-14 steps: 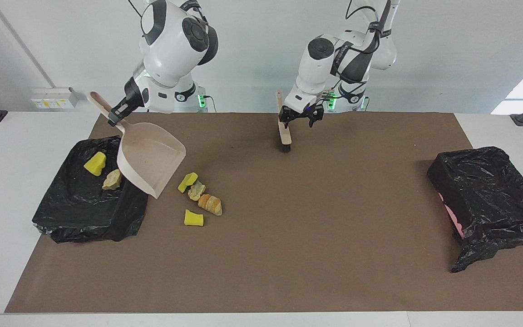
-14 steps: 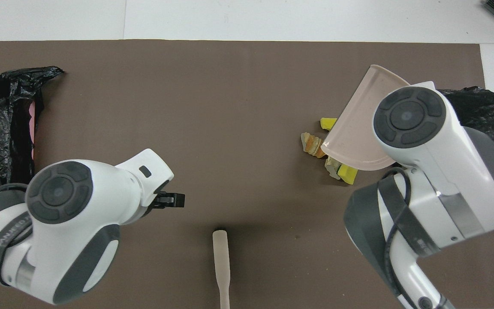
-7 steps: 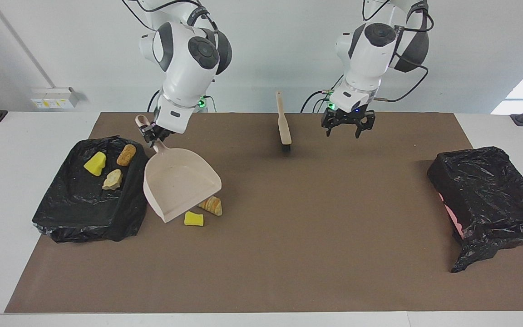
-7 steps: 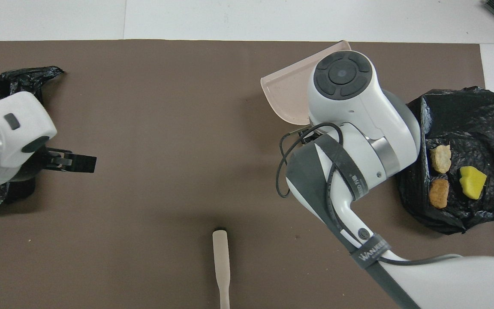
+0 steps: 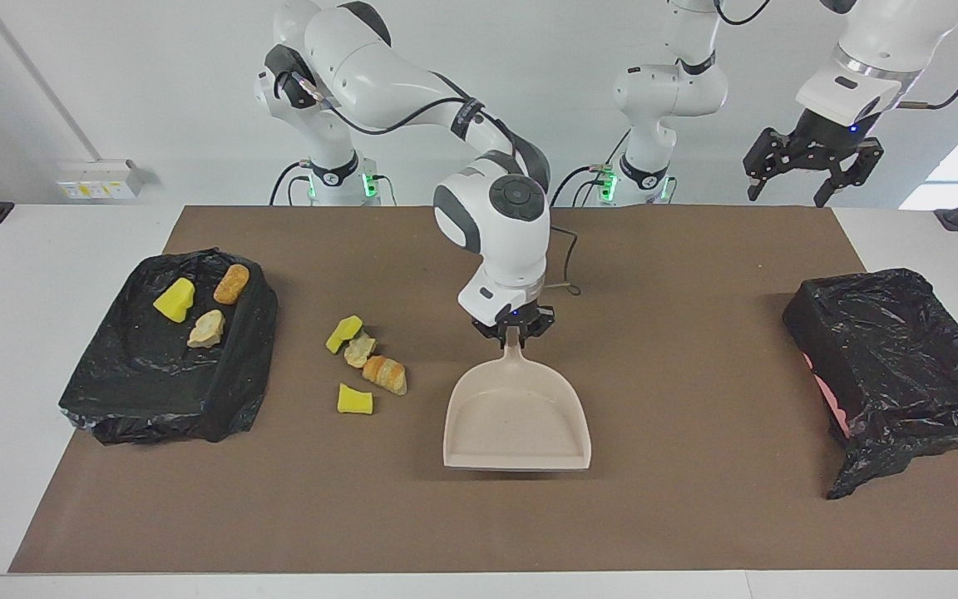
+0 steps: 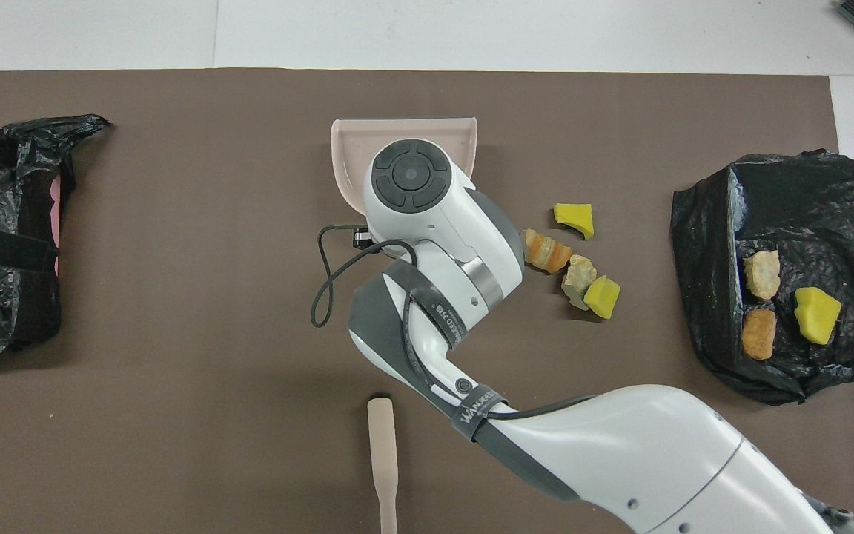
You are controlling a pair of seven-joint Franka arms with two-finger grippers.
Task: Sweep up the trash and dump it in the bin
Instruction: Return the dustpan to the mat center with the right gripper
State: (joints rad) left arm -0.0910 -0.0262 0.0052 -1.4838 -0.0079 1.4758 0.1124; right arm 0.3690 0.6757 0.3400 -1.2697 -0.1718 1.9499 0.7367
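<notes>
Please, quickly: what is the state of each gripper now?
Right gripper: closed on the dustpan handle.
Left gripper: open, empty, raised.

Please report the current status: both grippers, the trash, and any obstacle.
Right gripper shut on dustpan handle, pan flat mid-mat. Left gripper open, raised, waiting. Four scraps on mat beside the pan, three in bin. Nothing in the way.

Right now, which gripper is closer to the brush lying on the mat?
Right. The right gripper holds the dustpan at mid-mat, farther from the robots than the brush. The left gripper hangs high over its own end.
</notes>
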